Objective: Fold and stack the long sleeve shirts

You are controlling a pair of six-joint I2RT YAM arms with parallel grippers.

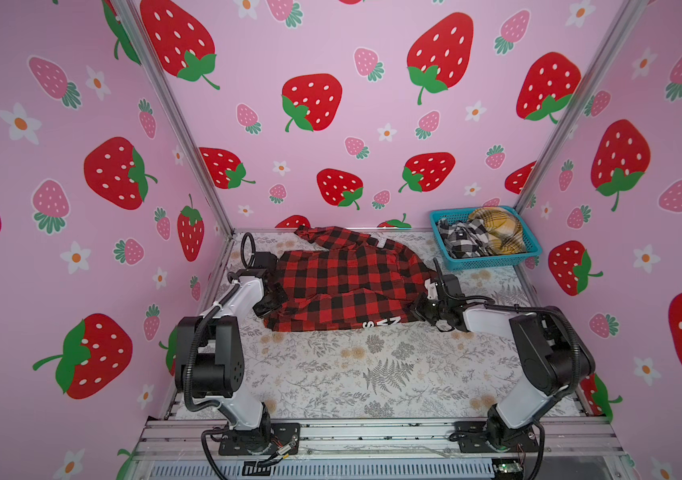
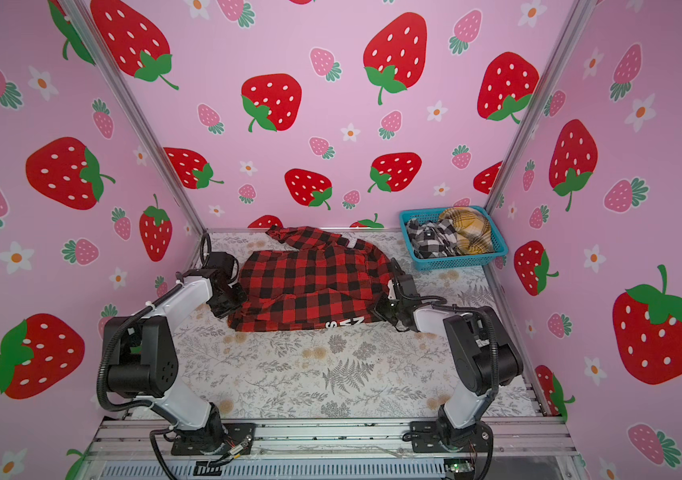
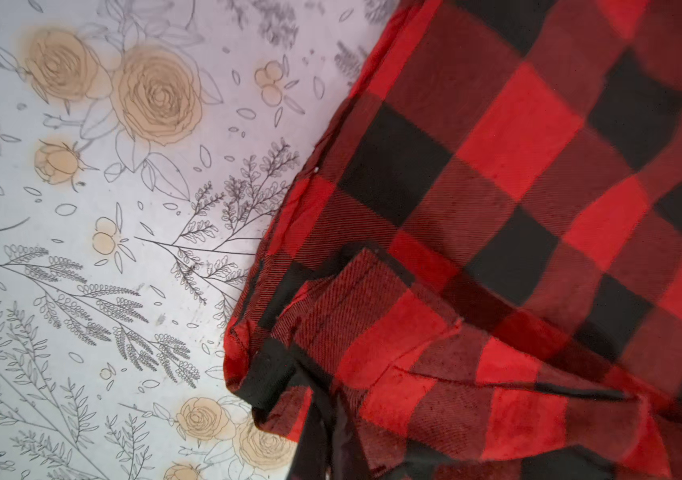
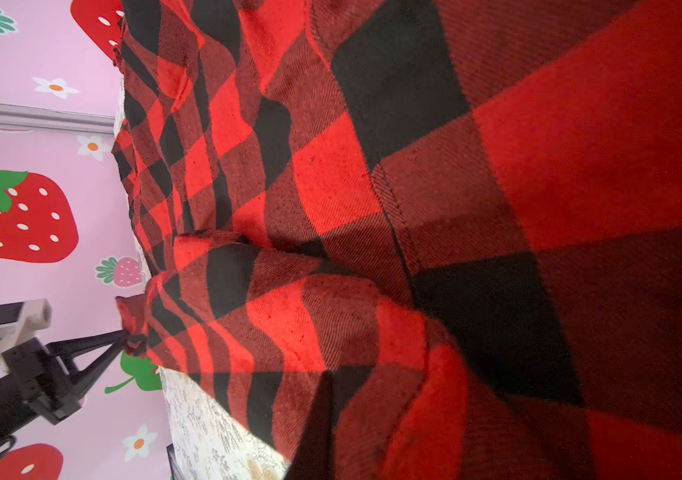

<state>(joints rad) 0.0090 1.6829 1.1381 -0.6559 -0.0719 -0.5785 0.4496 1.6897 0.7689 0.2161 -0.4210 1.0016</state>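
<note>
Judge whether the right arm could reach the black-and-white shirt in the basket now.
Probably yes: the black-and-white shirt lies uncovered in the open basket, just beyond the right gripper, which is at the red shirt.

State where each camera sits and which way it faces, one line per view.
Top views: high at the front, looking down over both arms, left gripper, right gripper, red-and-black shirt, basket.
Left wrist: on the left arm, looking down at the shirt's corner and floral table; own gripper unclear.
Right wrist: on the right arm, looking across the shirt toward the left gripper pinching its edge.
Shared: all four show the shirt.
</note>
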